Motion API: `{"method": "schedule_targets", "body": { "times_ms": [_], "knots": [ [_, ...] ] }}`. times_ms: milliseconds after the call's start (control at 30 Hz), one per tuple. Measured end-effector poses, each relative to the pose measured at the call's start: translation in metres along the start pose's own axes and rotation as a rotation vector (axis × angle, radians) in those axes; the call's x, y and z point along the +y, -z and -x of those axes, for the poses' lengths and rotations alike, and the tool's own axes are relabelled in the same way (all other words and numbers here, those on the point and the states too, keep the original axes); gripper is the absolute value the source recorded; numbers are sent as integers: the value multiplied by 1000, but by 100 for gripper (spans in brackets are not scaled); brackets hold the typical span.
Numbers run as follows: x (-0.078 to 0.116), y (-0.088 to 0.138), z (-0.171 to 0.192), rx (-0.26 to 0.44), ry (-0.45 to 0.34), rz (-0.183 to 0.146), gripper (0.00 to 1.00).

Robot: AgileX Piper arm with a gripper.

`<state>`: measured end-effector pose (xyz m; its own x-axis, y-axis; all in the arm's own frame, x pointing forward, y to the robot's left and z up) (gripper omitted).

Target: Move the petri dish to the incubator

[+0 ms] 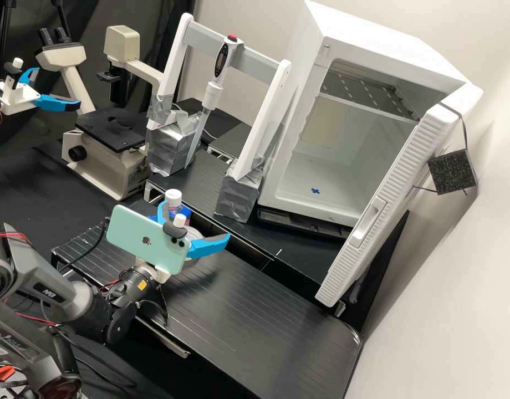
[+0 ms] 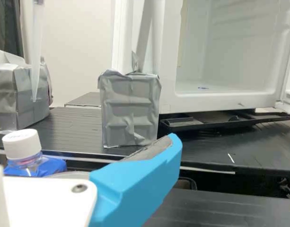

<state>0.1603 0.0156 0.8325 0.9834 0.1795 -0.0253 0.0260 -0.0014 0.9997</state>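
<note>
The gripper [image 1: 194, 221] stands over the left part of the front black platform, its two blue fingers spread apart. Behind the phone and between the fingers, a pale, clear round rim, which looks like the petri dish [image 1: 195, 235], is partly covered; whether it touches a finger I cannot tell. In the wrist view, a thin clear edge of the dish [image 2: 69, 175] shows behind the white gripper body, beside one blue finger [image 2: 135, 187]. The white incubator [image 1: 277, 185] stands at the back right with its door open; its opening also shows in the wrist view, incubator [image 2: 220, 100].
A white-capped bottle [image 1: 173, 197] with blue around its base stands just behind the gripper. Beyond are a white frame on taped grey blocks [image 1: 238, 197] holding a pipette [image 1: 212, 94], and a microscope [image 1: 108, 149] at left. The incubator door [image 1: 377, 216] swings out to the right.
</note>
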Motion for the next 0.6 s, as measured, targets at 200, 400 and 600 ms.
{"method": "schedule_targets", "body": {
  "times_ms": [200, 400, 600],
  "knots": [
    [-3, -1, 2, 9, 49, 25, 100],
    [-4, -4, 5, -4, 87, 6, 100],
    [-4, -8, 7, -20, 121, 1, 100]
  ]
}}
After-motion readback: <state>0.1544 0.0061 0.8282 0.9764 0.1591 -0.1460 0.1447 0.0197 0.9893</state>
